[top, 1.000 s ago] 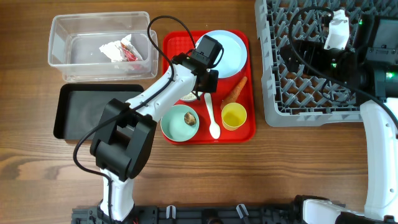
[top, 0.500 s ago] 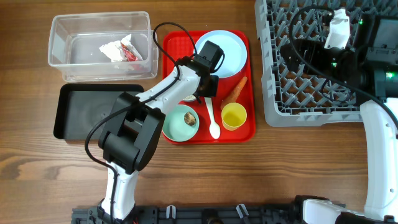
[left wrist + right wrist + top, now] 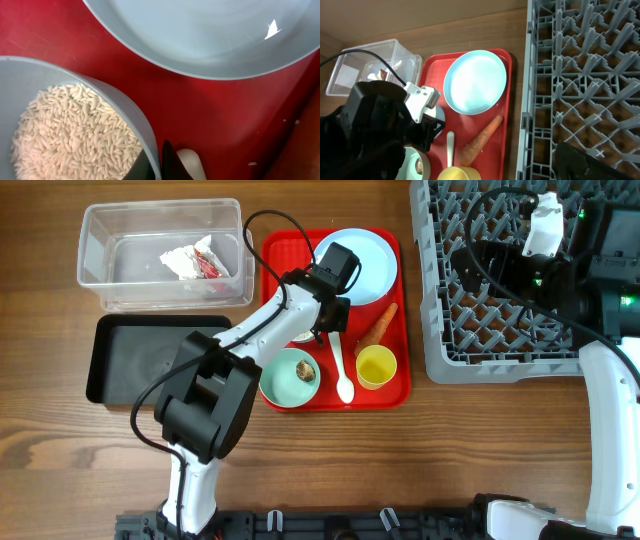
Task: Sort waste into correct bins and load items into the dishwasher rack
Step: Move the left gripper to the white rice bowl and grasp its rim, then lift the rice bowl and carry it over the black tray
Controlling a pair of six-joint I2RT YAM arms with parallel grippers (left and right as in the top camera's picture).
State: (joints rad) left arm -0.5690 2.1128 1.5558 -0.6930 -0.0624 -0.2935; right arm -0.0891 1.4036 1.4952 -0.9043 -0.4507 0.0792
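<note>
**A:** So, overhead: paper (image 3: 190,260) sits in the clear tub (image 3: 100,280). Rack (image 3: 480,330) holds no dishes. Plate (image 3: 365,260), cup (image 3: 376,366), spoon (image 3: 340,370) and carrot (image 3: 378,328) wait on the red tray (image 3: 280,250).

**B:** Left wrist: left gripper (image 3: 159,160) is pinched on the rice bowl (image 3: 125,107) rim, rice (image 3: 75,135) inside. Overhead, the arm hides that bowl.

**A:** Right wrist: right gripper (image 3: 597,162) is spread wide and empty over the rack, fingers mostly cropped.

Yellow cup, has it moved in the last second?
No. The yellow cup stays in the same corner of the red tray, beside the white spoon.
</note>
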